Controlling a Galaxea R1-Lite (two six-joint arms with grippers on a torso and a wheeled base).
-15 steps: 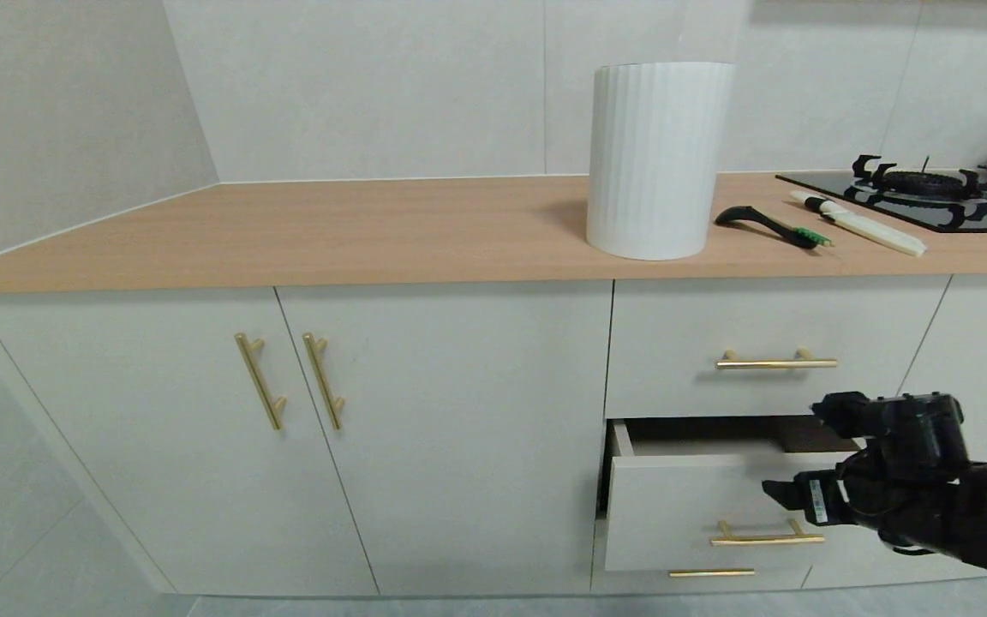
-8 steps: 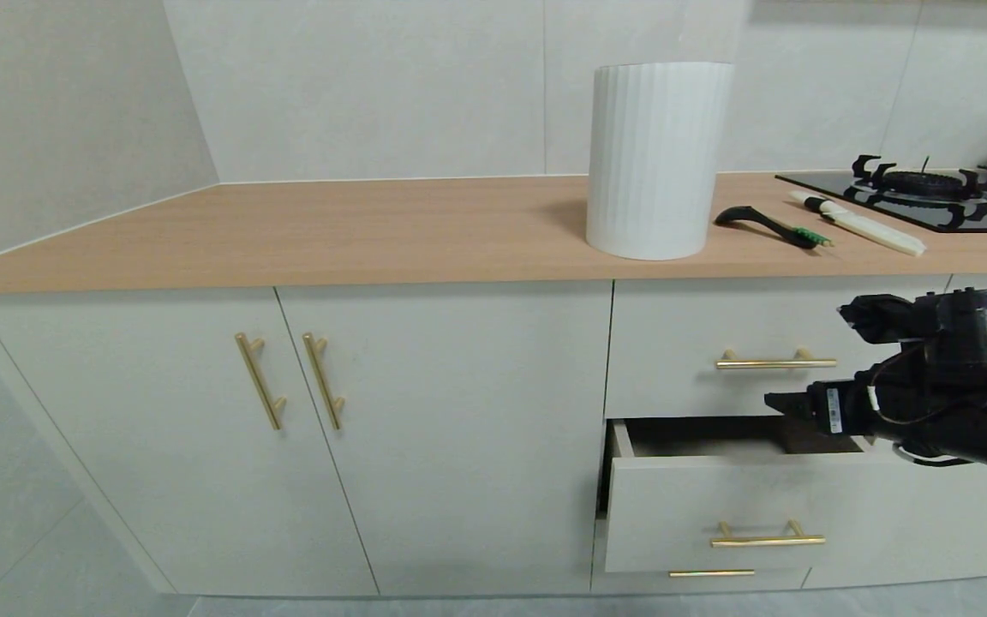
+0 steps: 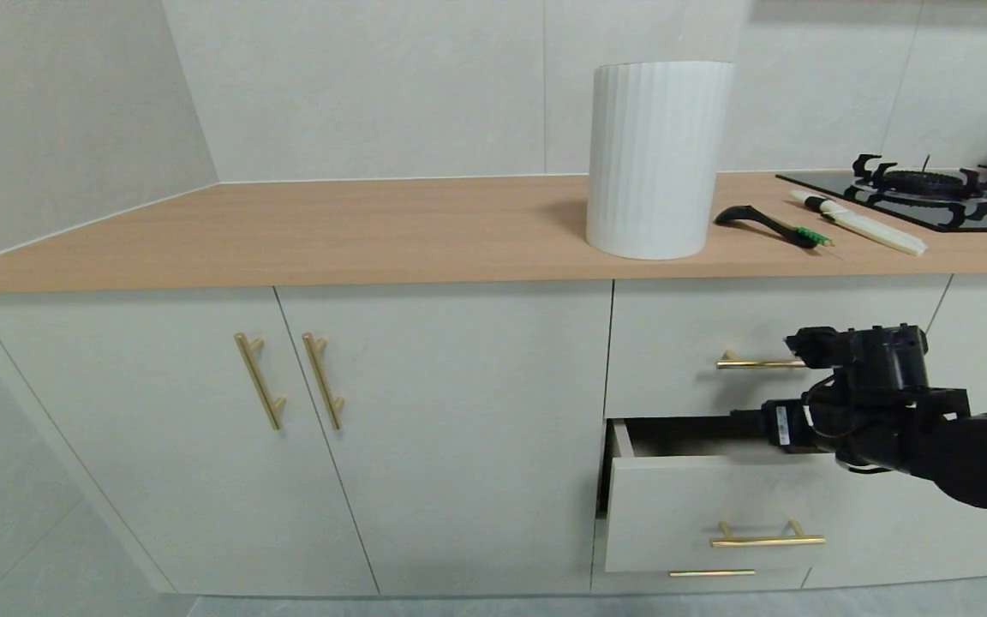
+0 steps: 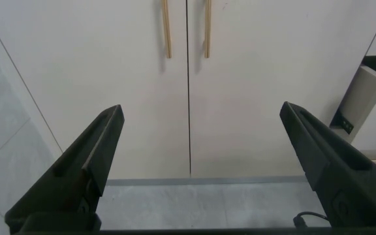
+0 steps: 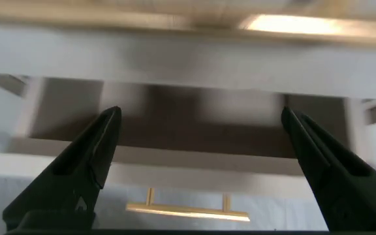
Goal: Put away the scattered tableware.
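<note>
R tool (image 3: 763,380) spread – at part-open drawer (image 3: 682,506); L tool (image 4: 201,109) spread.

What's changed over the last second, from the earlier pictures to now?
The right gripper rose from beside the handle of the open drawer, then shifted left to its opening, jaws open and empty. The drawer, white canister, black tool and white utensil stayed put.

we see a matt wood-grain countertop (image 3: 373,231), smooth matt pale cabinet doors (image 3: 459,428) and drawer front (image 3: 682,506), brushed gold metal handles (image 3: 755,363), a ribbed white container (image 3: 656,158) with a dull finish, a glossy black cooktop (image 3: 965,216), and a black plastic-looking utensil (image 3: 763,223).
</note>
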